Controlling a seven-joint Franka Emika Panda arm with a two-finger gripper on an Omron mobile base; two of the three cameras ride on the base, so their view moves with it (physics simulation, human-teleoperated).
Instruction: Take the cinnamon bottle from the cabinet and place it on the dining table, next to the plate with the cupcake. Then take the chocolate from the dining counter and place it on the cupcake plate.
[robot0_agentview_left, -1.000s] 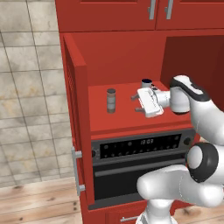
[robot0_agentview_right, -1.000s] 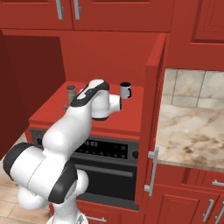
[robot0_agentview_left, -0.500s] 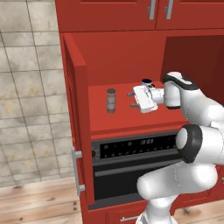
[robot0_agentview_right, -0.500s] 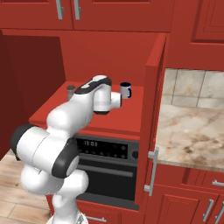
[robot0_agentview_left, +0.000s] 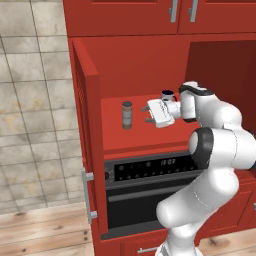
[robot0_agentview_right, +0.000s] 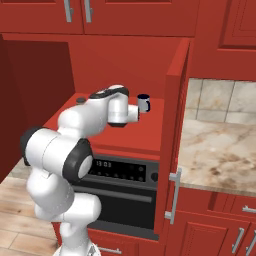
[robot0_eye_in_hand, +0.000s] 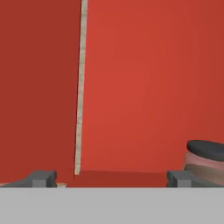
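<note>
Now: my gripper is wide open and empty, inside the cabinet. The jar stands upright on the shelf just beside my fingertips. I judge it light, rigid and smooth, perhaps slippery: grip mid-body, below the cap. Its pale band shows no readable writing.

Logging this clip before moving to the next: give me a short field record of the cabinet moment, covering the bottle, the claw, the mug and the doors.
cinnamon bottle: upright on the open cabinet shelf, not held
claw: open, empty, level with the bottle, pointing past it, a gap between them
mug: on the same shelf, behind the arm
cabinet doors: swung open on both sides
oven: below the shelf, closed
hand view: bottle at the right edge, beside the right fingertip
</note>
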